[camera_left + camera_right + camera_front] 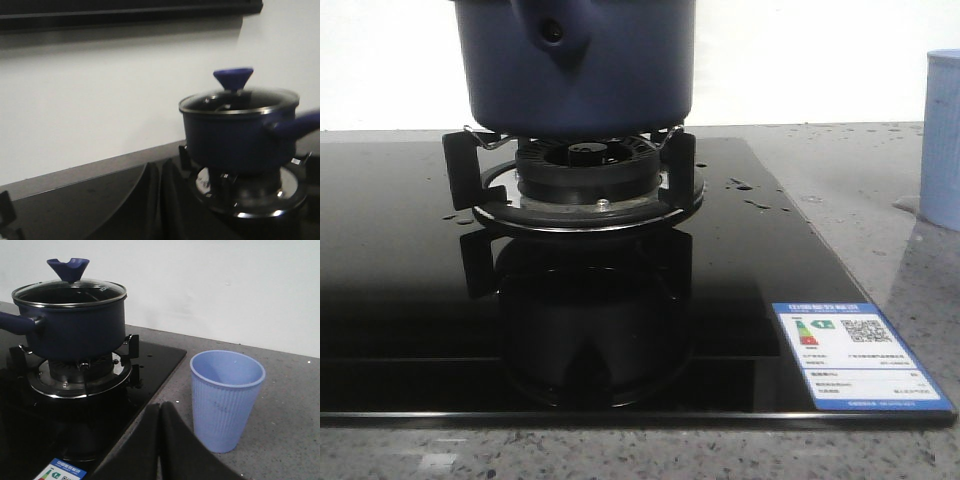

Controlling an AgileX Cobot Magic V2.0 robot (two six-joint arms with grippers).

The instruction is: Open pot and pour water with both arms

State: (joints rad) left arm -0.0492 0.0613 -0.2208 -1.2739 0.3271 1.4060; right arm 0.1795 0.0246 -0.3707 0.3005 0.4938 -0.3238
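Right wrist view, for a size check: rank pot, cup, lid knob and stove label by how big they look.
1. pot
2. cup, though nearer the camera
3. lid knob
4. stove label, cut off by the frame edge

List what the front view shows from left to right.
Burner support prong → pot sitting on the burner → water droplets on the black cooktop → energy label sticker → pale blue ribbed cup at the edge.

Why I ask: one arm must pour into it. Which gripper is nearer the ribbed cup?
Right. The right gripper sits close beside the cup; the left gripper faces the pot, with no cup in its view.
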